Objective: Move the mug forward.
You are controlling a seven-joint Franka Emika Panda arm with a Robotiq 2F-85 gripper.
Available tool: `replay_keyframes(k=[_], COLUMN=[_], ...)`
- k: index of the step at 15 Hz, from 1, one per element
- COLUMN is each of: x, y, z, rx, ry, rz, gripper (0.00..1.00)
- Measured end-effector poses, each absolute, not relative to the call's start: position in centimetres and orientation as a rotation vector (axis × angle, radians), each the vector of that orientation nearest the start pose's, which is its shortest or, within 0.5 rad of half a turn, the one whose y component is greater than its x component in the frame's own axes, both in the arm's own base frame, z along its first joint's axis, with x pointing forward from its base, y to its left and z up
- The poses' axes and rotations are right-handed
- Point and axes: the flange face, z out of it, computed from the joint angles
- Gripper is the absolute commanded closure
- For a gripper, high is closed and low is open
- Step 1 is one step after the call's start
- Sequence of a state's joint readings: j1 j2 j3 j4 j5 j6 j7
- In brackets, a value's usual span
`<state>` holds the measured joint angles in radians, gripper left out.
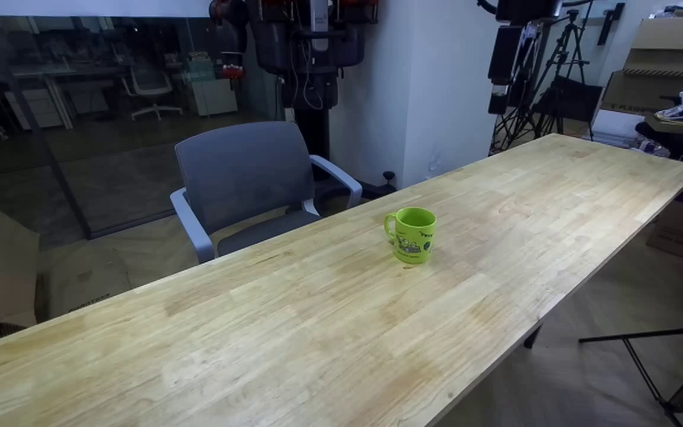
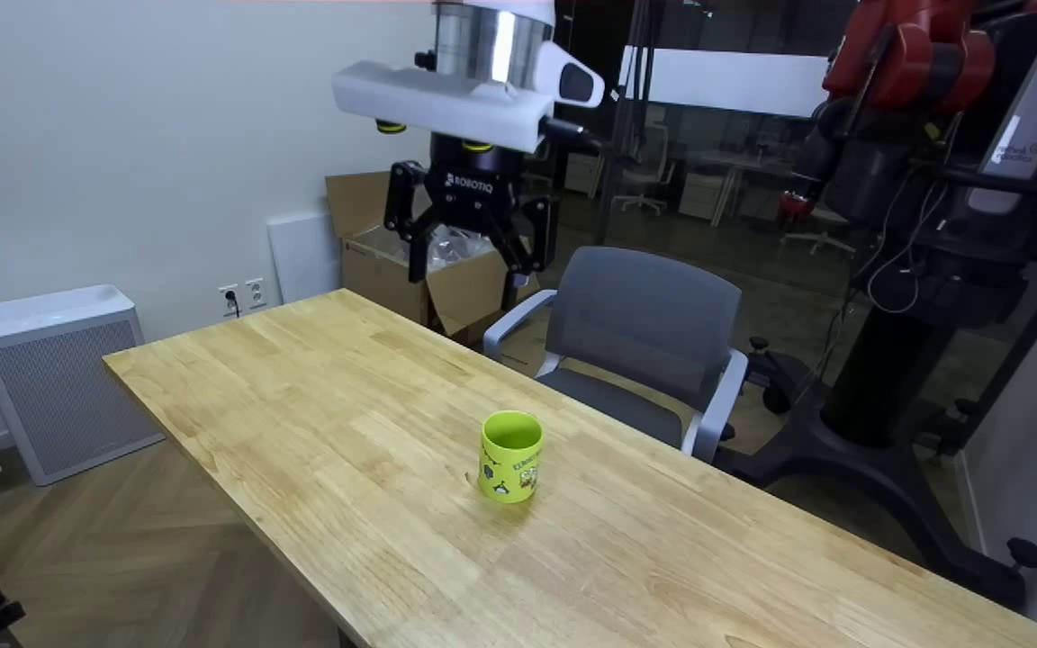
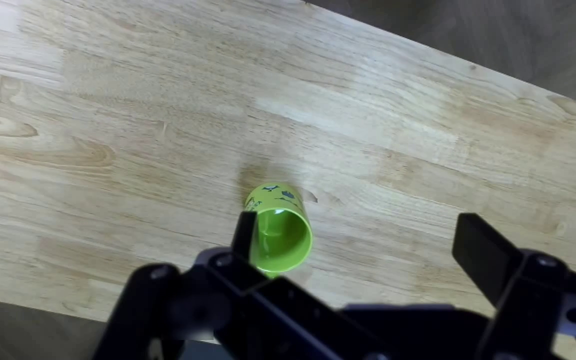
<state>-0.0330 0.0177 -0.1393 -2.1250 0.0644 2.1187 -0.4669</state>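
Note:
The bright green mug stands upright on the long wooden table, its handle toward the chair side. In an exterior view the mug shows its printed side, with the handle hidden. My gripper hangs well above the tabletop, fingers spread and empty. In the wrist view the mug lies below my open gripper. The left finger overlaps the mug's rim in the picture, and only a bit of the handle shows. The mug sits left of the middle between the fingers. The gripper is apart from it.
A grey chair stands against the table's long side, also in an exterior view. Another robot stands behind it. An open cardboard box is beyond the table's end. A table edge crosses the wrist view's upper right.

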Motion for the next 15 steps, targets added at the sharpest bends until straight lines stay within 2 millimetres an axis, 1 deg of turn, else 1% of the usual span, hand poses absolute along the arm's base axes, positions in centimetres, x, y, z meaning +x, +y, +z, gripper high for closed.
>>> replay_keyframes(k=[3, 6, 8, 9, 11, 15], x=[53.5, 54.1, 54.9, 55.5, 56.6, 58.3], y=[-9.1, -8.9, -8.4, -8.1, -7.3, -5.6], z=[40.0, 39.7, 38.8, 37.9, 35.3, 29.1], rx=[-3.066, -3.134, -3.163, -3.173, -3.169, -3.104], ry=[-0.409, -0.406, -0.393, -0.393, -0.395, -0.349], rz=[0.003, -0.133, -0.221, -0.251, -0.269, -0.185], gripper=[0.0, 0.0, 0.0, 0.0, 0.0, 0.0])
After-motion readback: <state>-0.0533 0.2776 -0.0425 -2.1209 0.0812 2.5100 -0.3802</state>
